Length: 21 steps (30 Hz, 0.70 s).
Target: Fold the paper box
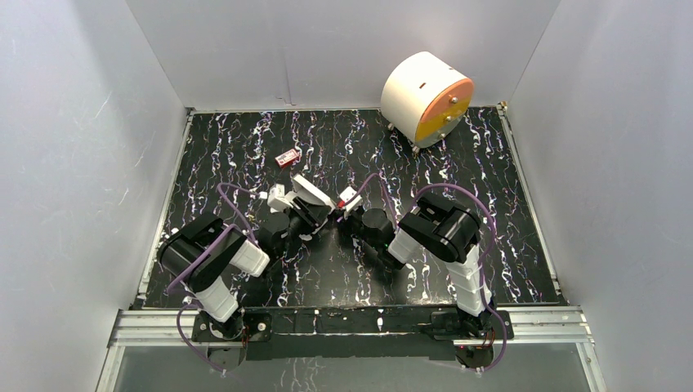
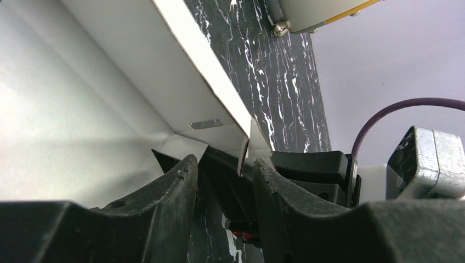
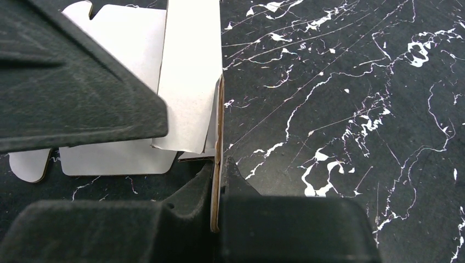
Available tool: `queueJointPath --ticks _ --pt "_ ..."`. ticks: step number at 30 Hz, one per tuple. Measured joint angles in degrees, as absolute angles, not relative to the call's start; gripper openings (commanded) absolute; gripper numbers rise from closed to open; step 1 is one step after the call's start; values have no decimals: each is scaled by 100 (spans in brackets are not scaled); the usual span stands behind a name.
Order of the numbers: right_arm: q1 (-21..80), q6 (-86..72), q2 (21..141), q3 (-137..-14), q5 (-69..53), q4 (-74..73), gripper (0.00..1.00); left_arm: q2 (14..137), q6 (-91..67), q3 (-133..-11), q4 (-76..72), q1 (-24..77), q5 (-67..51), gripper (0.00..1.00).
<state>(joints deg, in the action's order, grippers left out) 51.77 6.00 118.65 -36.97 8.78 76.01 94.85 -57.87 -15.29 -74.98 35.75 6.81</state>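
We found the box (image 1: pixel 304 193) near the middle of the table (image 1: pixel 507 245), held up between the two grippers as a part-folded white sheet. One panel tilted upward and a smaller piece stuck out to the left.

The right gripper (image 1: pixel 346 203) was clamped on the box. In its wrist view the jaws met on a thin upright edge of card, whose brown cut side ran straight down into the grip (image 3: pixel 218 170). White panels with rounded tabs (image 3: pixel 126 66) spread out to the left of that edge, over the dark marbled table (image 3: pixel 356 109). A broad black shape crossed the upper left of that view, in front of the panels. We could not tell for sure what it was.

The left gripper (image 1: pixel 304 216) sat just beside the right one, under the raised panel. Its wrist view showed its jaws parted by a clear gap (image 2: pixel 222 167). A narrow flap of the box (image 2: pixel 109 82) hung down into that gap, close to the finger (image 2: pixel 274 186) on the right of the view. We saw no squeeze on it. The large white panel filled the left of that view, slanting up and away.

Well apart from all this, a white cylinder (image 1: pixel 425 98) with an orange face stood at the far right corner. A small red item (image 1: pixel 286 158) lay on the table beyond the box.
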Motion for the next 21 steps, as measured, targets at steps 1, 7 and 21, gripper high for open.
queueJointPath --ticks 1,7,21 --pt "5175 602 11865 -3697 864 7601 0 9494 -5655 -1570 -7496 3575 679 37" --pt "5170 598 11865 -3699 773 7590 0 9539 -4932 -1778 -7496 3575 661 29" --pt "5144 596 11854 -3712 620 7540 0 10012 -3413 -1820 -7922 3601 432 7"
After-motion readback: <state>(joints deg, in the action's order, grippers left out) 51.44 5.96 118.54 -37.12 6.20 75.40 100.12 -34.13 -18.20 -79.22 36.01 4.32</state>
